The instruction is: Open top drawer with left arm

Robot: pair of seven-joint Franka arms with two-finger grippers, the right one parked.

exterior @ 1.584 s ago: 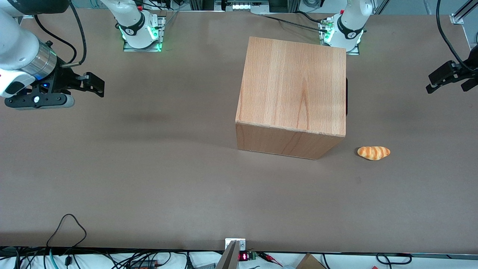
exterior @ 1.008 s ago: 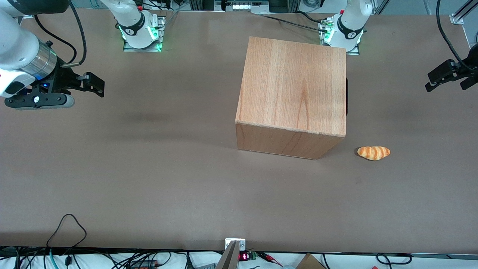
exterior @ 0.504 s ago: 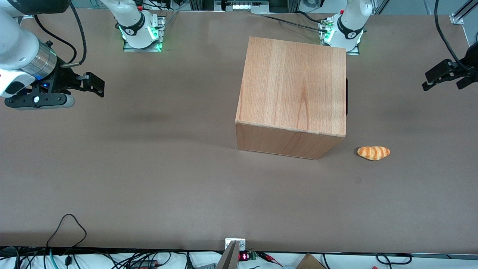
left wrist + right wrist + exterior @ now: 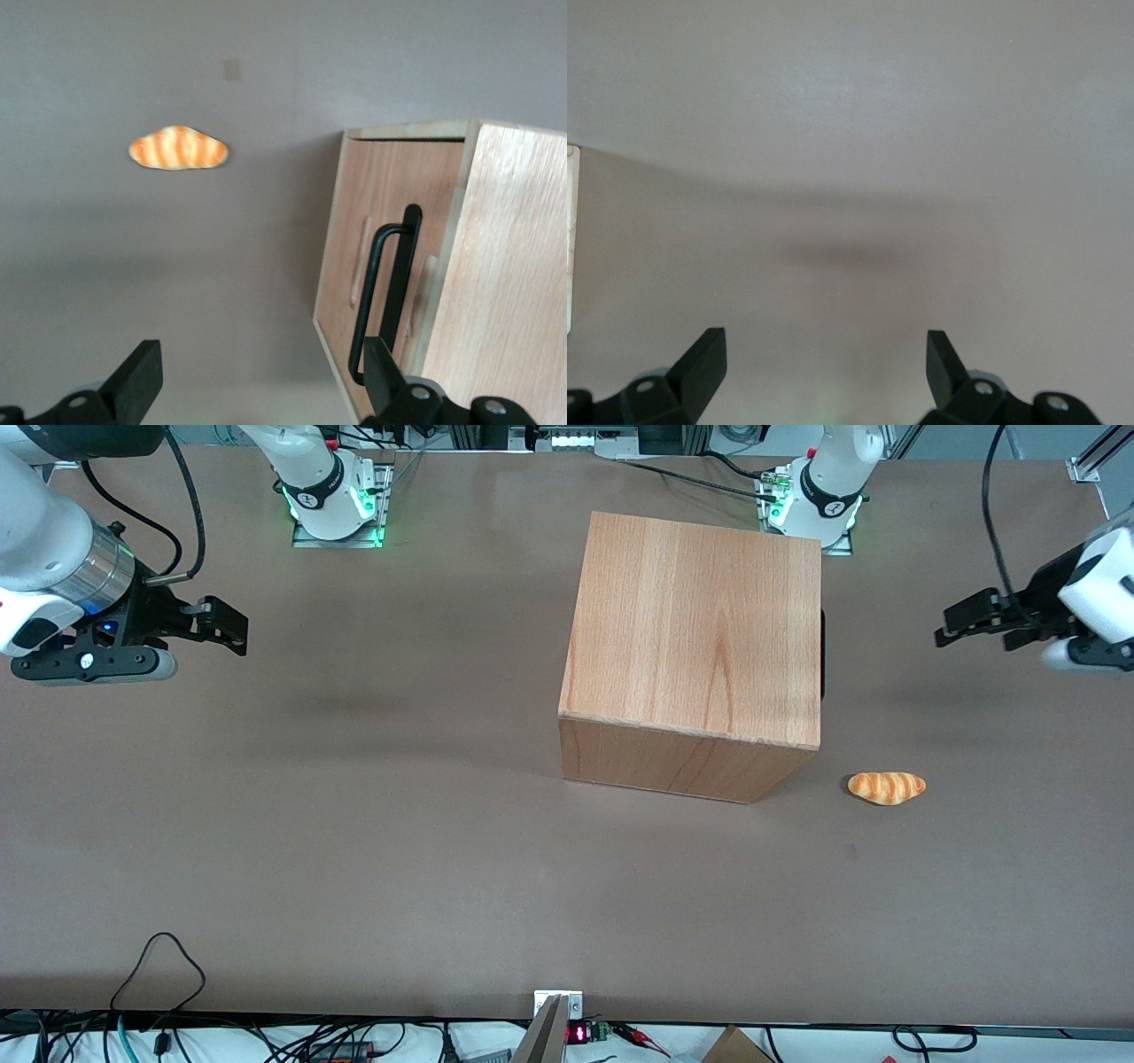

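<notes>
Jaws of the left arm's (image 4: 1094,593) gripper (image 4: 950,627) stand wide apart, holding nothing, above bare worktop (image 4: 354,850) toward the working arm's end, well apart from the cabinet (image 4: 695,633). The gripper points at the cabinet's front face, where the black handles show as a thin dark strip at the box's edge in the front view.

In the wrist view the gripper (image 4: 257,390) looks down that face: the drawer (image 4: 376,239) sits shut and flush in the cabinet, its long black handle (image 4: 390,288) standing out from the flat panel. One black finger (image 4: 383,376) lines up close to the handle's end but is apart from it.

Bread roll (image 4: 887,787), orange and striped, lies on the worktop nearer the front camera than the gripper, just beside the cabinet's near corner. It is off the line between gripper and handle; only open worktop lies between them.
</notes>
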